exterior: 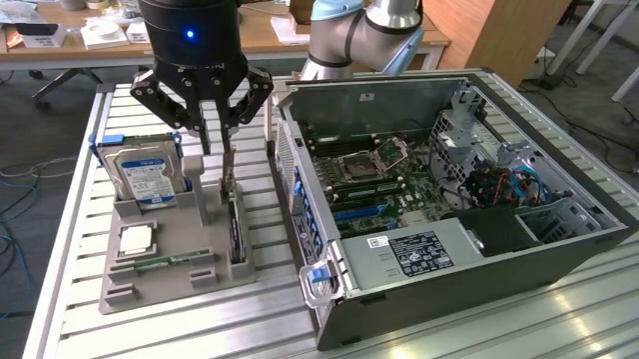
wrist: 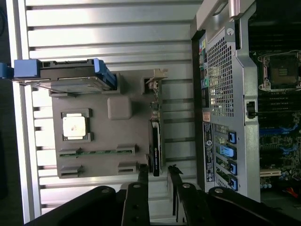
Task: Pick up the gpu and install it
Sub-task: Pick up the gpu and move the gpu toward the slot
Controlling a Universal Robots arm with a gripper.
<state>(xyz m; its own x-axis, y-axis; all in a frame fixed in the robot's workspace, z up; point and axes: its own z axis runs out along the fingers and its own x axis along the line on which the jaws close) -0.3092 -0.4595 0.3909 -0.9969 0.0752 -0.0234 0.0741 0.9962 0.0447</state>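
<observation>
Bright, even light from above; white glare on the surface (exterior: pixel 574 310) toward the exterior view's right edge; soft shadows; case (exterior: pixel 469 194) interior dim.

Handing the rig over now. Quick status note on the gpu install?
Gripper: open, empty, hanging above the gpu.
Gpu: standing on edge in the grey holder tray, on the side nearest the open computer case.
Done: nothing that shows; the gpu is not lifted.
Left: the pick and the install into the case.
</observation>
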